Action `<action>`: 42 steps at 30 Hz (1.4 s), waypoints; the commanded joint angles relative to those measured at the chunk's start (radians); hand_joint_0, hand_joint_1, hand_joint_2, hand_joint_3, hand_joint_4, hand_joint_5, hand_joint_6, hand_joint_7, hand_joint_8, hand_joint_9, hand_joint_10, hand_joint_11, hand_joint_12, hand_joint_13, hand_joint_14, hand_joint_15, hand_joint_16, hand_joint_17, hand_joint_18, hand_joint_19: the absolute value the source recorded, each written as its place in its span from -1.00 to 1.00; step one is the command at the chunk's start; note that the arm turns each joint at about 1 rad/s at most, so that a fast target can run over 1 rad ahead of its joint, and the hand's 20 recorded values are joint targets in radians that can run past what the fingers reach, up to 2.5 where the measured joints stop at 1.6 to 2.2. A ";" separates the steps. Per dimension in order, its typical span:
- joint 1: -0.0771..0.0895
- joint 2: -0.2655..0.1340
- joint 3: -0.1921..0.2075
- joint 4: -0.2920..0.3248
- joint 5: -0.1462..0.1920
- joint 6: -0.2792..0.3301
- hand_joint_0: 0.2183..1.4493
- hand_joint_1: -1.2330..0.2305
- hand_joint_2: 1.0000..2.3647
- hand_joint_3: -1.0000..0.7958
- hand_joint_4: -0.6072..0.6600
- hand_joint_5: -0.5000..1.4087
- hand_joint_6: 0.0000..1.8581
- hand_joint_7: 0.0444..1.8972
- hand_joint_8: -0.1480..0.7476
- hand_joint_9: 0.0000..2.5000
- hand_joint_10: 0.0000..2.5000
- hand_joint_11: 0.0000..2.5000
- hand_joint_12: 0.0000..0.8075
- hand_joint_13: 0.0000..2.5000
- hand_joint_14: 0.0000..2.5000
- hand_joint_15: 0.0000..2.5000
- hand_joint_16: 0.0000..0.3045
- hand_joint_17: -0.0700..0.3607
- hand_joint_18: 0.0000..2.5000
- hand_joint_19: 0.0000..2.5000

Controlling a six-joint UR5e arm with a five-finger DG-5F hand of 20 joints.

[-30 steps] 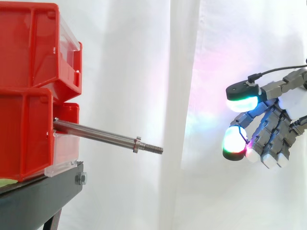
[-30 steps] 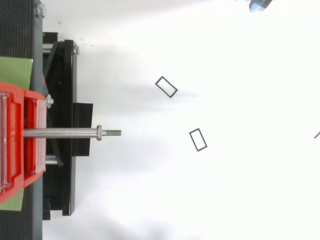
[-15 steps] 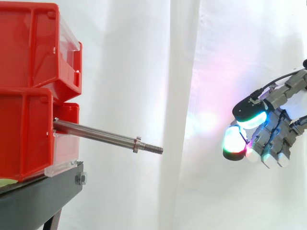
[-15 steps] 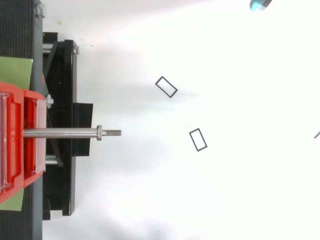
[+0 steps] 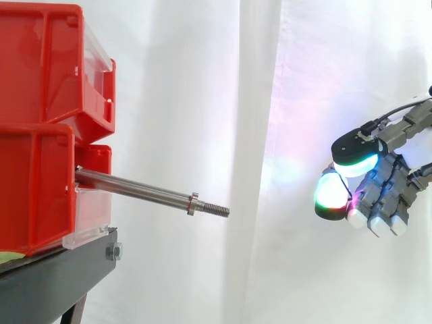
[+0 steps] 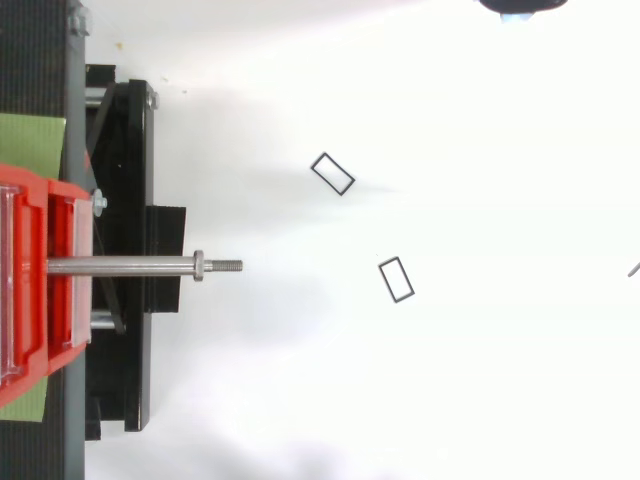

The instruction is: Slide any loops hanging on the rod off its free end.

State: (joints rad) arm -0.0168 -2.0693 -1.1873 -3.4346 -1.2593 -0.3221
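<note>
Steel rod (image 5: 135, 191) points into open room, well apart from the hand (image 5: 388, 183), fingers (image 5: 332, 196) clenched, seemingly on nothing.

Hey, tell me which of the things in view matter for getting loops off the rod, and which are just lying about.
For the job:
- rod, bare
- black rectangular loops, both lying on the white surface beyond the rod's free end
- hand, well clear of the rod

Just lying about:
- red bins
- black stand
- green mat
- white curtain
</note>
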 commanded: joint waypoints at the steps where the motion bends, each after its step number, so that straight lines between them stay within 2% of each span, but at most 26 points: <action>1: 0.000 0.000 0.000 0.000 0.000 0.000 -0.46 -0.23 -0.98 -0.17 0.14 -0.66 -0.31 0.10 -0.11 -0.33 -0.99 -0.82 -0.31 -0.22 -0.99 -0.76 -0.70 -0.20 -0.31 -0.61; 6: 0.000 0.000 0.000 0.000 0.000 0.000 -0.43 -0.25 -0.98 -0.25 0.15 -0.68 -0.22 -0.02 -0.10 -0.33 -0.99 -0.81 -0.33 -0.21 -0.99 -0.76 -0.70 -0.20 -0.30 -0.61; 14: 0.000 0.000 0.000 0.000 -0.003 -0.002 -0.42 -0.27 -0.99 -0.32 0.14 -0.68 -0.13 -0.08 -0.08 -0.30 -0.99 -0.79 -0.33 -0.19 -0.99 -0.75 -0.71 -0.21 -0.28 -0.62; 22: 0.000 0.000 0.000 0.000 -0.005 0.000 -0.37 -0.30 -0.99 -0.31 0.12 -0.68 -0.10 -0.08 -0.09 -0.29 -0.99 -0.78 -0.34 -0.17 -0.99 -0.75 -0.71 -0.22 -0.26 -0.62; 34: -0.002 0.000 0.002 -0.003 -0.006 0.000 -0.36 -0.30 -1.00 -0.44 0.11 -0.67 -0.04 -0.04 -0.06 -0.24 -0.99 -0.74 -0.35 -0.16 -0.99 -0.75 -0.72 -0.23 -0.24 -0.63; 38: -0.003 0.002 0.002 -0.017 -0.006 0.000 -0.37 -0.28 -1.00 -0.44 0.11 -0.65 -0.03 0.00 -0.05 -0.23 -0.99 -0.74 -0.35 -0.15 -0.99 -0.75 -0.72 -0.23 -0.23 -0.62; 42: -0.005 0.002 0.021 -0.048 -0.011 0.000 -0.38 -0.28 -1.00 -0.44 0.10 -0.65 -0.03 0.02 -0.04 -0.22 -0.99 -0.73 -0.34 -0.14 -0.99 -0.75 -0.72 -0.23 -0.23 -0.62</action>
State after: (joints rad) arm -0.0206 -2.0691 -1.1772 -3.4610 -1.2675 -0.3221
